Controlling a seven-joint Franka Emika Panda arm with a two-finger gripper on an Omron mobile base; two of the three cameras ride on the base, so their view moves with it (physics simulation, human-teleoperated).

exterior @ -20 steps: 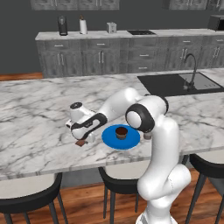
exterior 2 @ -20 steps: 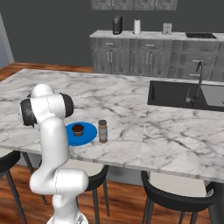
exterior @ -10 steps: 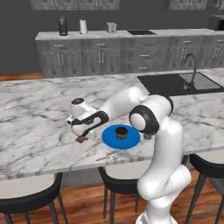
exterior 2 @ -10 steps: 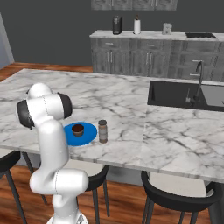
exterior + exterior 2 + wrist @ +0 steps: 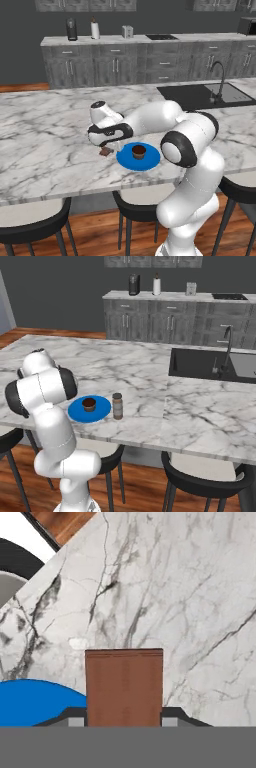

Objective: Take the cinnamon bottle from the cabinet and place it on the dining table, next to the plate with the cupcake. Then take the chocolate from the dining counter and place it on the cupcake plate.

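Since a second ago the arm has drawn its elbow closer to the base cameras, while the hand has lifted the already gripped bar and carried it toward the plate. From the left base camera, the gripper points down at the dining table, clamped on the chocolate, whose lower end hangs in the air, clear of the marble; it is just left of the blue plate, off its rim. The cupcake stands in the middle of that plate. A dark sink basin is sunk into the table farther right, and black stools stand along the near edge. From the right base camera, the arm's white shoulder covers the hand; the plate lies near the table's front edge with the cupcake on it, and the cinnamon bottle stands upright on the marble just to the plate's right, close to its rim but apart from it. From the hand camera, the chocolate fills the gap between the two fingertips, which press against its long sides, a flat brown rectangle held over veined marble, with the plate's blue edge at lower left, beside the bar rather than under it.
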